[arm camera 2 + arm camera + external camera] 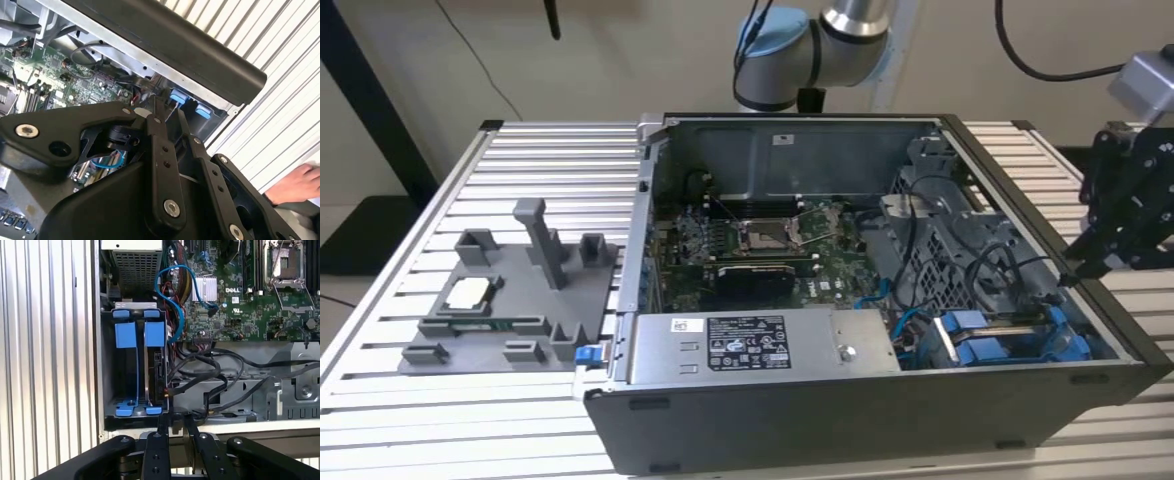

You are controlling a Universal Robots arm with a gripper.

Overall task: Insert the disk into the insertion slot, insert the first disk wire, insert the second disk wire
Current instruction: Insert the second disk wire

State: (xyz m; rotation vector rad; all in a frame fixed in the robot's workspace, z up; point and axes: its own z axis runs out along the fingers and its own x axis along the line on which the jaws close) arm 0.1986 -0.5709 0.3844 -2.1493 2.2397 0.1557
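- The open computer case lies on its side on a slatted metal table; the arm's gripper hangs over the case's edge at the exterior view's right, just above the drive bay corner.
- In the first wrist view the fingers stand close together with only a thin gap between the tips; I cannot tell whether they grip a thin wire end.
- The disk appears already seated on edge in the insertion slot, its blue carrier tabs showing at the bay's mouth. In the exterior view the same blue fittings sit in the case's near corner at the exterior view's right.
- Black cables and a blue data wire lie loose just beside the bay; the fingertips are near the black bundle.
- Handling judgement: the drive is stiff and fairly heavy, best held by its plastic frame. The wires are soft and springy; their connectors are small, rigid and easily skewed, so take hold at the plug body, not the cord.
- A person's hand rests on the table beyond the case in the second wrist view.
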